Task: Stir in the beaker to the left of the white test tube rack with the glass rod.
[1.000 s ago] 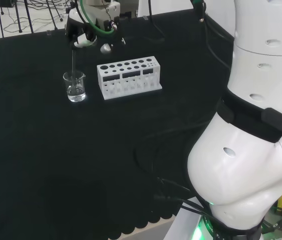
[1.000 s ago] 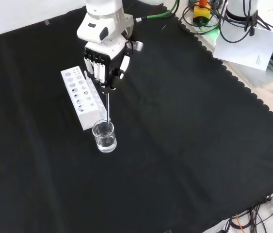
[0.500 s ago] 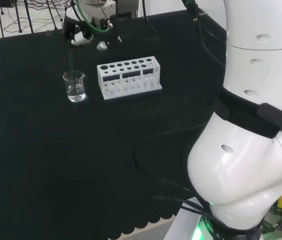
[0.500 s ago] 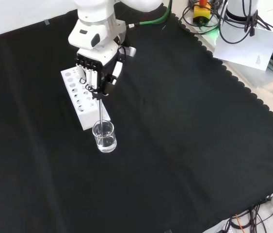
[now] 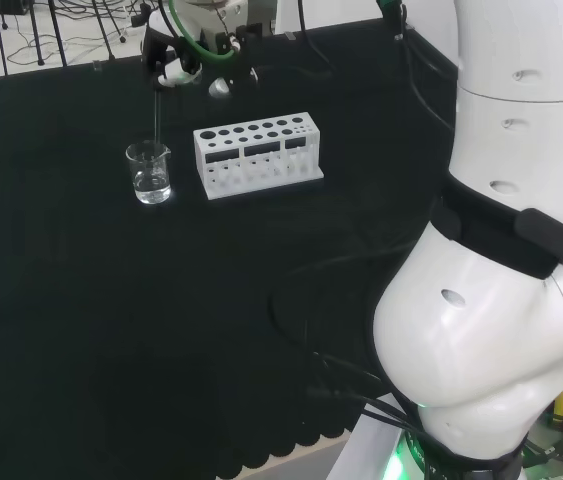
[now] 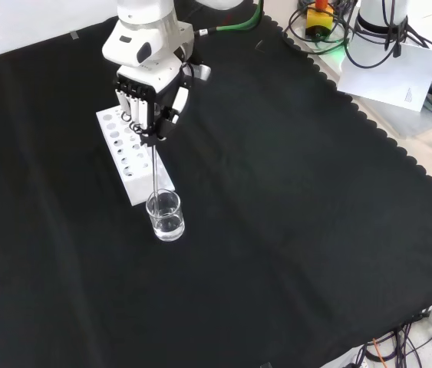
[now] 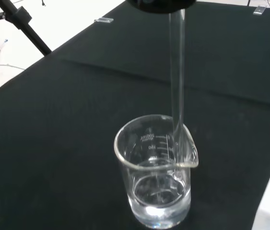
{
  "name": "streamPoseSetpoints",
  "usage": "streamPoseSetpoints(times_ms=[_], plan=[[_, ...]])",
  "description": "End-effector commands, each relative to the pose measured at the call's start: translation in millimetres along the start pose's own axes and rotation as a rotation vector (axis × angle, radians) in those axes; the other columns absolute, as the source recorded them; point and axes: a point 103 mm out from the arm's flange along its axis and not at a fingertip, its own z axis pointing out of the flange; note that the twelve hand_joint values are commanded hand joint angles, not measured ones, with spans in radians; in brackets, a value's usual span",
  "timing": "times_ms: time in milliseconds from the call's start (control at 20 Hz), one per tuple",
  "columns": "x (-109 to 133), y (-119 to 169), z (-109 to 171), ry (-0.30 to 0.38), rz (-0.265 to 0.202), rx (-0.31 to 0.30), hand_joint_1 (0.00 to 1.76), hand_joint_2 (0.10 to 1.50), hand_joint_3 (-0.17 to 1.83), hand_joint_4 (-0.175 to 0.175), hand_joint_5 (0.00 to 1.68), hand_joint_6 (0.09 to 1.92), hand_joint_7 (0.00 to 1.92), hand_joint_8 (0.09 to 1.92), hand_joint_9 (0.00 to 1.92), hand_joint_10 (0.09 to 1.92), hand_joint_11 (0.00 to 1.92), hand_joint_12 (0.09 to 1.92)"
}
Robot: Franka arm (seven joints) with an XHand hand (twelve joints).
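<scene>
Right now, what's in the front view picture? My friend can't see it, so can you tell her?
A robot hand holds a thin glass rod that points down into a small clear beaker with some clear liquid. A white test tube rack stands just behind, on black cloth.

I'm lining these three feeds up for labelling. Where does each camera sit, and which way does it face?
Head view: behind and above the arm's base, looking over the white arm links at the bench; the robot hand shows far off.
Front view: opposite the arm, looking down on the cloth; the robot hand enters from the top.
Wrist view: at the wrist, looking down the glass rod into the beaker.
All three share the rod and the beaker; head and front views share the white test tube rack.
</scene>
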Motion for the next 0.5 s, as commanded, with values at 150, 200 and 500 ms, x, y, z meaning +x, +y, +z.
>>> streamPoseSetpoints(times_ms=[150,200,500], plan=[[14.3,-15.7,-1.8,0.002,0.001,0.007,1.31,1.1,-0.17,-0.175,1.28,0.19,1.22,0.93,1.86,0.51,1.56,0.5],[18.1,-15.2,-1.5,0.001,-0.003,0.008,1.31,1.1,-0.17,-0.175,1.28,0.19,1.22,0.93,1.86,0.51,1.56,0.5],[33.9,-3.9,3.4,0.012,-0.026,0.013,1.31,1.1,-0.16,-0.175,1.28,0.19,1.22,0.93,1.86,0.51,1.56,0.5]])
